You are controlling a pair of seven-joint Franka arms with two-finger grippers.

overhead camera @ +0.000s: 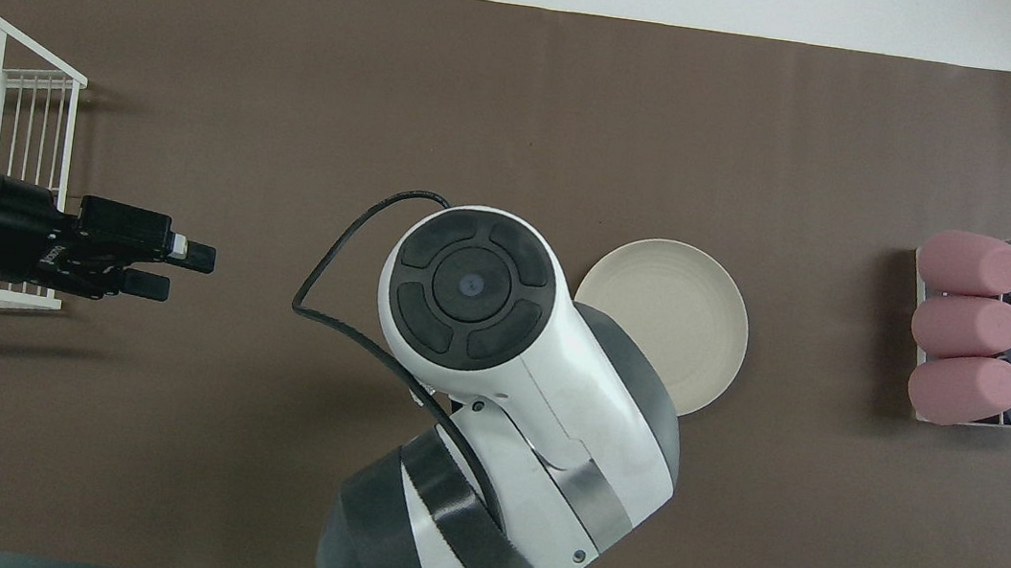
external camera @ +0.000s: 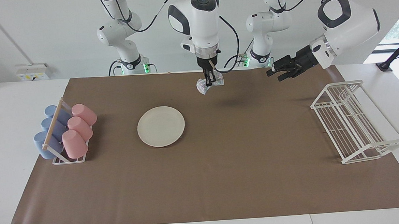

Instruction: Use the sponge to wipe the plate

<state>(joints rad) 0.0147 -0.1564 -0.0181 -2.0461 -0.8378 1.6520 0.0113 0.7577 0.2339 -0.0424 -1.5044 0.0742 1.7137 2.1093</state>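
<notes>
two robot arms stand at a table with a brown paper cover (external camera: 223, 179). the right gripper (external camera: 210, 80) hangs in the air over the bare brown cover, near the robots' edge. its two fingers are pinched tight on the small, floppy, silvery-white mesh sponge (external camera: 203, 86). the sponge droops out on both sides of the fingers, so it looks soft and very light. it will bend and squash when it is pressed down. the hold at its middle looks good, because both loose ends can then drag over the dish.

the round, shallow, cream-white plate (external camera: 161, 126) lies flat on the cover, toward the right arm's end of the table and farther from the robots than the sponge. it looks stiff and smooth, and it may slide if the sponge pushes too hard from the side. nothing holds it down.

the left gripper (external camera: 279, 73) waits in the air near the white wire dish rack (external camera: 352, 124). its fingers are wide apart and hold nothing.

six pink and blue cups (external camera: 65, 131) lie in a small rack at the right arm's end of the table.

i think the wiping has not begun yet.
</notes>
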